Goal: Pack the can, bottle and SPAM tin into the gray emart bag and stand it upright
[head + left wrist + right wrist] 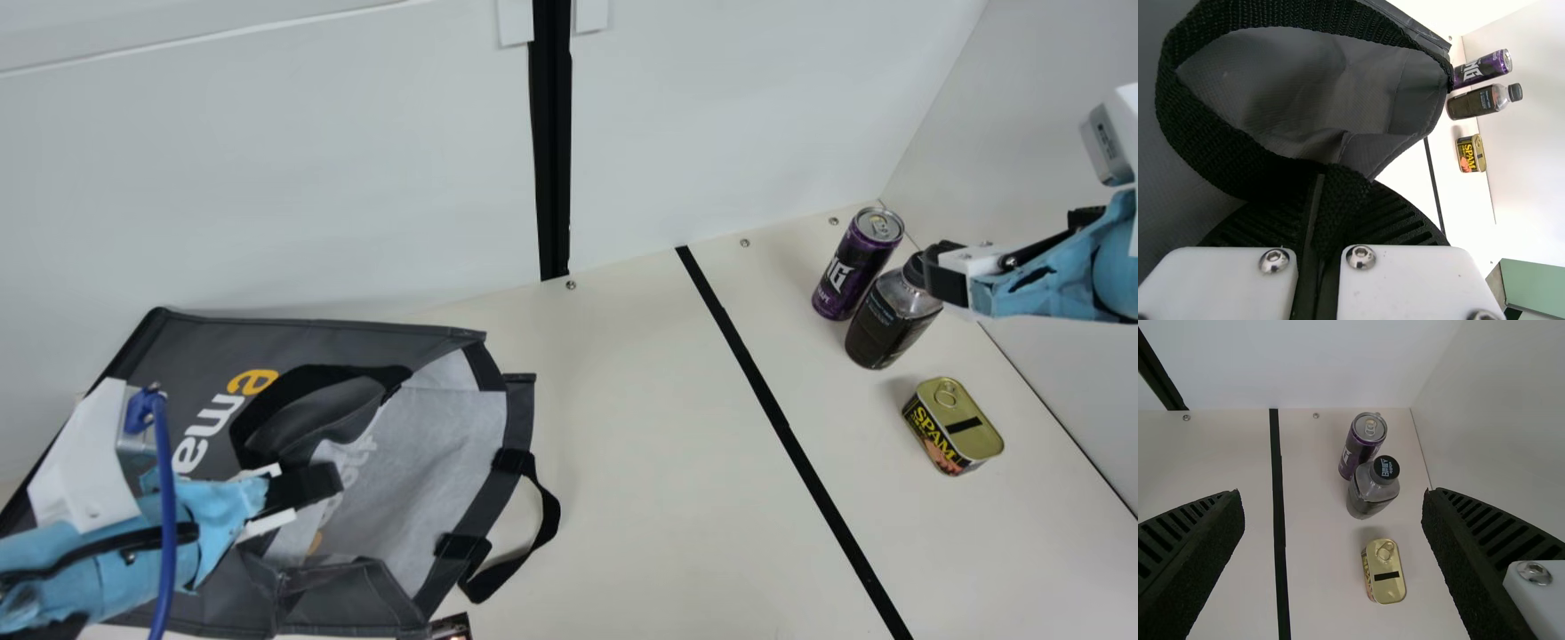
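one bag handle [1238, 157] clamped in left end effector [324, 481], bottle [885, 324] near right end effector [942, 271] (spread apart)

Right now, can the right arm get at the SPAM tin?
Likely yes. The right gripper is open with nothing between its fingers, and nothing lies on the SPAM tin. The bottle stands near but apart from it, so there looks to be room, though I'd watch that side.
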Controlling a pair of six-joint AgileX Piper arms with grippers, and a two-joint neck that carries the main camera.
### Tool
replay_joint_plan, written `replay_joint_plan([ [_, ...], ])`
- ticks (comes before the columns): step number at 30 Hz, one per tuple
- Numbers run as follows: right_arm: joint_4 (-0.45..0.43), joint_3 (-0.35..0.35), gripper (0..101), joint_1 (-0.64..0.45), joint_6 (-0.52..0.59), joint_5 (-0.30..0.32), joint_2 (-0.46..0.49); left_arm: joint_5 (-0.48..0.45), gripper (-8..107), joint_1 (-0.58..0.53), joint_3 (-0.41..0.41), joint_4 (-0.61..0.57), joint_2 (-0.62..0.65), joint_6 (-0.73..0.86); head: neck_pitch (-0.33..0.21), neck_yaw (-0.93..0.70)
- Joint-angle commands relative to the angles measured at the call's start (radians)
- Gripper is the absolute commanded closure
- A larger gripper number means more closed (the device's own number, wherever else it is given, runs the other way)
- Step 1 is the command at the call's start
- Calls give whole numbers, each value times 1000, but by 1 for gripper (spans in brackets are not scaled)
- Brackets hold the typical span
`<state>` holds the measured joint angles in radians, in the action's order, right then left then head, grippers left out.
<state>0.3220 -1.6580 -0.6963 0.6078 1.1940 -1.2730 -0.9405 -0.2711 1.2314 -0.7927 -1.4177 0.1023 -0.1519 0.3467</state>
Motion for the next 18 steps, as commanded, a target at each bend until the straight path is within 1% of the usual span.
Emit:
replay_joint_plan([
  [1,-7,-10,6,4,-5,-3,-11,0,107,0,0,0,0,0,-23,2],
  [10,-54,-79,6,32,-37,-11,-82,0,107,0,0,0,0,0,-23,2],
  [18,-109,-153,6,62,-73,-4,-158,0,107,0,0,0,0,0,-23,2],
])
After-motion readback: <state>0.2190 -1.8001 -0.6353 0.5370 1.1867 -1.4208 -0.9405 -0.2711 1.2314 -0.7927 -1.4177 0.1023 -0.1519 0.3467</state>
